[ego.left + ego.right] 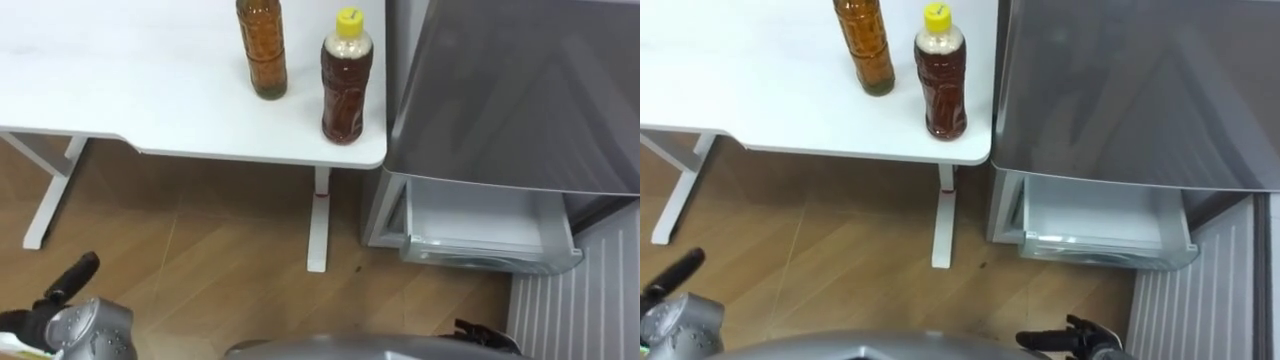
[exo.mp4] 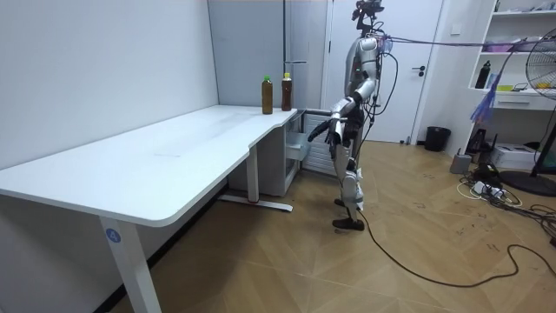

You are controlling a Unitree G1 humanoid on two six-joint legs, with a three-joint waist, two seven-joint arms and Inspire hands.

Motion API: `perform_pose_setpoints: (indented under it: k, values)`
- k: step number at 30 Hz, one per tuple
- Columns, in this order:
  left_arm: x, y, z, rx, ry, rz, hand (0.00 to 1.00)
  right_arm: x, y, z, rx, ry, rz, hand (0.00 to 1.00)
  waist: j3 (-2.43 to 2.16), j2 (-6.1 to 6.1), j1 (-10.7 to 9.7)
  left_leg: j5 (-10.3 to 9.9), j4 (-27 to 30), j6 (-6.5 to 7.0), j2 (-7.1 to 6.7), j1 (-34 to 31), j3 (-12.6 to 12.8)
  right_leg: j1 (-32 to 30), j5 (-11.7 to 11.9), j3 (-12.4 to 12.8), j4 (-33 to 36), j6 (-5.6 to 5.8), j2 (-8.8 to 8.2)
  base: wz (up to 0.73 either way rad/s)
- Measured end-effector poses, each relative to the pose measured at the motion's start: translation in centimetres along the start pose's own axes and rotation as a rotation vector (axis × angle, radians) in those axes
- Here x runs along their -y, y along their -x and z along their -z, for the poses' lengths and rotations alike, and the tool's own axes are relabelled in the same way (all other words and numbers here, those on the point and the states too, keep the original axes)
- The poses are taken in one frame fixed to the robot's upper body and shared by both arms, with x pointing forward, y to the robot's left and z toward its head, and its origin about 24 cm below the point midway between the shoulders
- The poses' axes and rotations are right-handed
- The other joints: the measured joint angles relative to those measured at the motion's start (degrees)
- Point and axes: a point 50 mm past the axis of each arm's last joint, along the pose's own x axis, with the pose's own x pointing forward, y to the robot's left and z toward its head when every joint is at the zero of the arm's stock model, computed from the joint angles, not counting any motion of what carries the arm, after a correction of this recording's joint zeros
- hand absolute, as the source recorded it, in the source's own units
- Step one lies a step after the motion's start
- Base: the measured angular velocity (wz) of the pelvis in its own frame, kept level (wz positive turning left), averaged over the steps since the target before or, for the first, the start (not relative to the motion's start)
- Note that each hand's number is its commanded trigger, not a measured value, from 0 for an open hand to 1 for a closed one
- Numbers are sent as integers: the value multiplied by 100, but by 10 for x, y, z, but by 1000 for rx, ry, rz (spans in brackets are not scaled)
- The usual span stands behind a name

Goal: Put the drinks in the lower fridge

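Two drink bottles stand near the right end of the white table (image 1: 120, 80). One holds amber tea (image 1: 262, 50) and has a green cap in the room view (image 2: 268, 96). The other is darker with a yellow cap (image 1: 346, 85), closer to the table's corner. Right of the table stands the grey fridge (image 1: 520, 90), its white lower drawer (image 1: 490, 225) pulled out and holding nothing. My left hand (image 1: 62, 288) hangs low at the lower left, open. My right hand (image 1: 1070, 340) is low at the bottom right, open, fingers stretched out. Both hands are well short of the bottles.
I stand on the wooden floor (image 1: 220, 260) at the table's end, facing the fridge. White table legs (image 1: 318, 225) reach the floor below the bottles. The room view shows a door (image 2: 426, 69), a shelf and a fan (image 2: 543, 96) behind me.
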Motion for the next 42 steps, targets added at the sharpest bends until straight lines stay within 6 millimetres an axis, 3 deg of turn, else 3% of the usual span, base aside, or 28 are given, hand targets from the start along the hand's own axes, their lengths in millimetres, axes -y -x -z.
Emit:
perform_pose_setpoints:
  k: [8, 16, 19, 22, 25, 29, 33, 42]
  values:
    - [17, 17, -43, 306, 11, 57, 0, -1, 0, -2, 21, 44, -15, 0, -3, -41, -11, 0, 18, 0, -1, -21, -65, 19, 1, -70, -6, -1, 0, 4]
    - [34, 57, -110, 672, 124, 209, 0, 0, 1, -1, 34, 43, -27, 0, 0, -34, -51, 0, 37, 0, -10, -15, -102, 58, 1, -100, -14, -1, -3, 2]
    - [36, 80, -142, 899, 133, 276, 0, 2, 1, 2, 40, 24, -31, 0, 11, -26, -38, 0, 87, 0, -13, -20, -99, 88, 1, -59, -16, -1, -2, -3]
    - [36, 100, -166, 1025, 192, 338, 0, 5, 2, 2, 46, 8, -28, 0, 35, 23, -62, -3, 86, 2, -14, -39, -103, 82, 1, -55, -21, -1, -2, 0]
    - [32, 118, -179, 1144, 204, 376, 0, 5, 1, 0, 45, -4, -26, 0, 27, 48, -175, -2, 82, 2, -17, -66, -112, 19, 1, -61, -13, -1, -3, 3]
    - [38, 130, -179, 1209, 154, 445, 0, 7, 1, 1, 42, -41, -22, 0, 16, 60, -315, 0, 115, 4, -32, -63, -140, 95, 0, -117, -20, -1, -18, 5]
    - [55, 149, -177, 1236, 129, 603, 0, 5, 0, -2, 49, -51, -44, 0, 60, 40, -379, 1, 141, 5, -32, -53, -147, 93, 0, -116, -32, 0, -17, 1]
    - [71, 182, -171, 1217, 111, 953, 0, 4, -1, -5, 54, -60, -54, 0, 64, 15, -574, 1, 159, 5, -32, -87, -117, 30, -2, -46, -40, 2, -13, -1]
